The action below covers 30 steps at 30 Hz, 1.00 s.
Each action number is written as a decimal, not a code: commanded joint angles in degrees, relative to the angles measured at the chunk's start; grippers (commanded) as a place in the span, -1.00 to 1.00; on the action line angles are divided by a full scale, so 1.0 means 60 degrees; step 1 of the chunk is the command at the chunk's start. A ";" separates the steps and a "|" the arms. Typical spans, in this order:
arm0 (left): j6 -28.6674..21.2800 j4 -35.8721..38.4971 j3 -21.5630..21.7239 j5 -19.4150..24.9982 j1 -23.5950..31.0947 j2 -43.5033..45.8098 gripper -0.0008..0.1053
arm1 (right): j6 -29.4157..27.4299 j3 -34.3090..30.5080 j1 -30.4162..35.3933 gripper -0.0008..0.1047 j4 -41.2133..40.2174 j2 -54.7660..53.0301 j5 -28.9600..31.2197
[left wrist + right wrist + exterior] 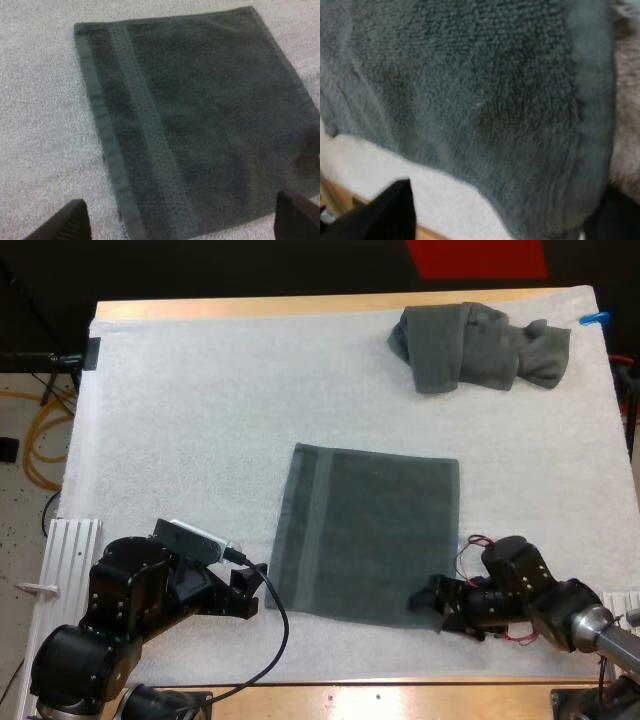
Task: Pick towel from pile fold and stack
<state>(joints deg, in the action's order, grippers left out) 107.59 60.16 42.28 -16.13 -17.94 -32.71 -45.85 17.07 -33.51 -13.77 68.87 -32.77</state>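
We're counting two towels: flat towel (365, 535), crumpled towel (480, 345). We're holding left gripper (255, 590) high and right gripper (425, 602) down low, both spread, at the flat one's near corners.

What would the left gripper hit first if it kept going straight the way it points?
Most likely the flat towel, at its banded edge; the left gripper points at it, open, well above it.

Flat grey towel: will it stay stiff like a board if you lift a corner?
Probably not. The flat dark grey-green terry towel looks soft, so a lifted corner would likely droop. The crumpled dark grey-green towel lies slumped in folds, hinting the same. Pushed, it may bunch on the fuzzy white mat.
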 commanded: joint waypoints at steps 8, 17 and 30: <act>0.0104 -0.0074 -0.0403 -0.0214 -0.0008 0.0060 0.38 | -0.0532 -0.0024 -0.0028 -0.97 -0.0414 -0.0222 0.0518; 0.1281 -0.1324 -0.1943 -0.2019 -0.0343 -0.1155 0.37 | -0.1247 0.0056 -0.0028 -0.97 -0.2722 -0.1863 0.1205; 0.2558 -0.3232 -0.2076 -0.0846 -0.2159 -0.5531 0.37 | -0.1404 0.0056 -0.0028 -0.97 -0.3112 -0.2292 0.1642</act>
<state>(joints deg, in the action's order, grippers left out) 122.05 41.86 29.68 -23.18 -30.61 -65.70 -53.56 16.99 -33.51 -31.82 55.42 -22.91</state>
